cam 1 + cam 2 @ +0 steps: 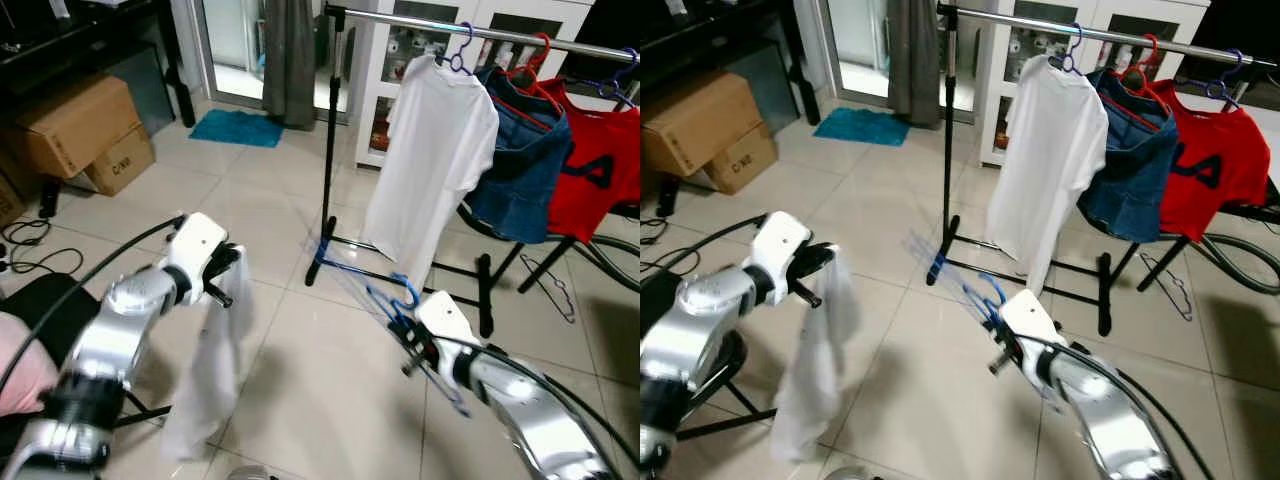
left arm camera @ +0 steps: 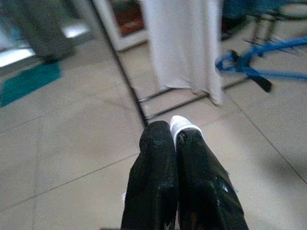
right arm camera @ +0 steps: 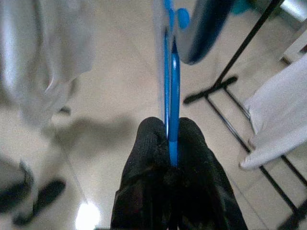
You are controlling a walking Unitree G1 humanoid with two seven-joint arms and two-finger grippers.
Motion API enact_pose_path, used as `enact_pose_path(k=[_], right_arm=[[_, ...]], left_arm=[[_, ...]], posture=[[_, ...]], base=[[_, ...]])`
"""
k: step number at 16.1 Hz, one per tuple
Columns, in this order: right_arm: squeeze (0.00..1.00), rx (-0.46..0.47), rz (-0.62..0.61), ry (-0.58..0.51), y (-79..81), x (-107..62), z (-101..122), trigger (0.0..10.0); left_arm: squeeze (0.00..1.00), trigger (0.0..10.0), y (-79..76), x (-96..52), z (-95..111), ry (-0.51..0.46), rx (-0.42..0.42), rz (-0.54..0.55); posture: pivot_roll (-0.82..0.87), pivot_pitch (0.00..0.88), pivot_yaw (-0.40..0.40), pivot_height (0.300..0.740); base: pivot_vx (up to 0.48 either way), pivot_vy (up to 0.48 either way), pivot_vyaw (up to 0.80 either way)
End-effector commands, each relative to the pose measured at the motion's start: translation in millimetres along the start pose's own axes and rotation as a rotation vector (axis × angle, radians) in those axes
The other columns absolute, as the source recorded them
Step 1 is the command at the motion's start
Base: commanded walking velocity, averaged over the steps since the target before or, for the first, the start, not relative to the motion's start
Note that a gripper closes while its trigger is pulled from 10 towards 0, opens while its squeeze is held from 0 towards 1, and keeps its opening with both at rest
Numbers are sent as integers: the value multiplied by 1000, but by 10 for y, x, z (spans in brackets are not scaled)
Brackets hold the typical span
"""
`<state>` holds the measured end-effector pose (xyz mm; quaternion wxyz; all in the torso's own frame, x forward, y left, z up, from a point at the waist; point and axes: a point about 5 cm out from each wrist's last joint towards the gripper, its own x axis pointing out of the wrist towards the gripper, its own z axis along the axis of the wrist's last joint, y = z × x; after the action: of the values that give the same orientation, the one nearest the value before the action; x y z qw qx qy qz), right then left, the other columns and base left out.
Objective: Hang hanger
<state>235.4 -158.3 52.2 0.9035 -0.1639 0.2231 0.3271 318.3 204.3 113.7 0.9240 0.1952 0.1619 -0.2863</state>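
Blue plastic hanger [image 3: 171, 91] sits pinched between the right gripper [image 3: 168, 130] fingers at lower right; left gripper [image 2: 175, 132] fingers clamp a white cloth [image 1: 210, 375] lower left.

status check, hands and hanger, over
Left hand shut on white garment. Right hand shut on blue hanger. Rail ahead, three garments hung.

The hanger [image 1: 395, 305] is bright blue, the cloth [image 1: 210, 375] hanging from the left gripper [image 1: 228, 272] plain white. On the silver rail [image 1: 480, 32] hang a white T-shirt [image 1: 430, 160], a dark blue denim piece [image 1: 522, 165] and a red shirt [image 1: 598, 175] (dark lettering across its chest). Floor tiles [image 1: 300, 380] are pale beige; a teal mat [image 1: 238, 127] lies beyond.
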Motion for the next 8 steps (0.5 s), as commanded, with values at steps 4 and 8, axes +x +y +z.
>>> enact_pose_path(k=[4, 8], right_arm=[[0, -77, 126, 167, 112, -134, -135, 10000], [0, -49, 96, 190, 193, -75, -130, 10000]], left_arm=[[0, 0, 137, 187, 194, 14, 173, -131], [0, 0, 214, 317, 243, 37, 137, -103]], posture=[[60, 22, 10, 740], [41, 70, 45, 740]], base=[[0, 0, 0], [0, 0, 0]])
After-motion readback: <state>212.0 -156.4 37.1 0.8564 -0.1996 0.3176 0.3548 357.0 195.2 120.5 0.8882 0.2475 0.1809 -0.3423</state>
